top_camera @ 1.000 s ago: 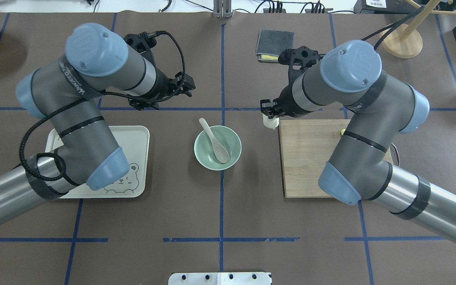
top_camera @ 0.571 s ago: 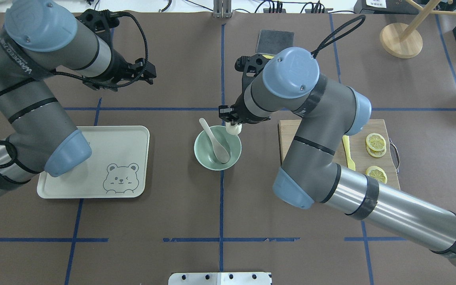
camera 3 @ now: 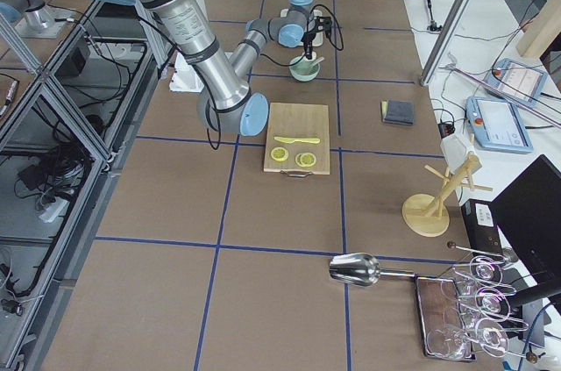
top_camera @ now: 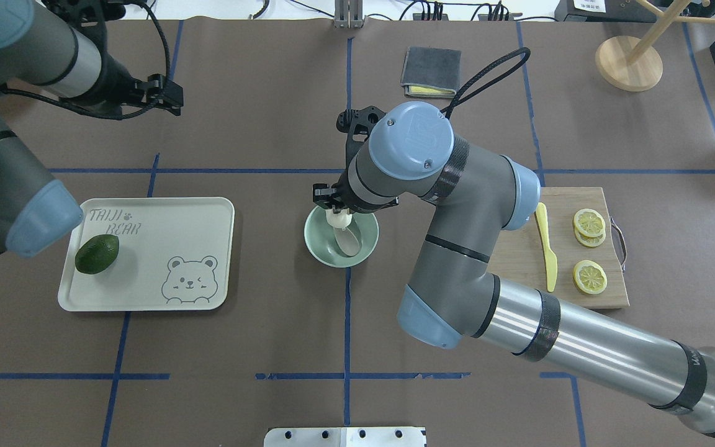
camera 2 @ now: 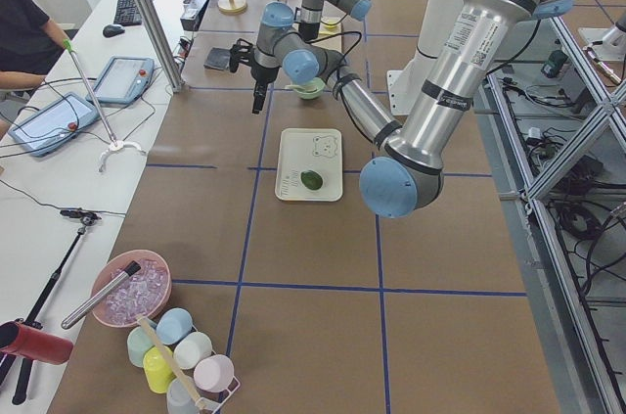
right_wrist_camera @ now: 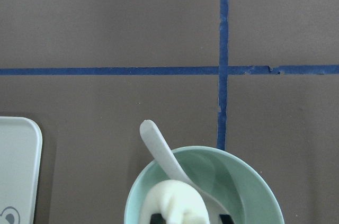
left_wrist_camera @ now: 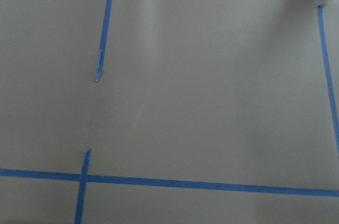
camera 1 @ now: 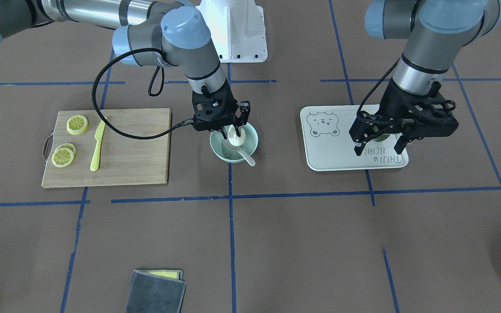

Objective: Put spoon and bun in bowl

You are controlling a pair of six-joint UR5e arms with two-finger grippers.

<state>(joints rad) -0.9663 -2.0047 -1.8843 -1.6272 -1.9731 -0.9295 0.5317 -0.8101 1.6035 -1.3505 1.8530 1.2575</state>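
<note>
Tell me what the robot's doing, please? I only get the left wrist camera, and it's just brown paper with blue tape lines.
Observer: The right gripper is opening above the bowl, letting the bun go into it.
Visitor: Is the spoon in there too?
Observer: Yes, the spoon lies in the bowl, partly under the bun, with its handle poking over the rim.
Visitor: And the arm carrying my camera?
Observer: The left gripper is open and empty, raised above the table.
</note>
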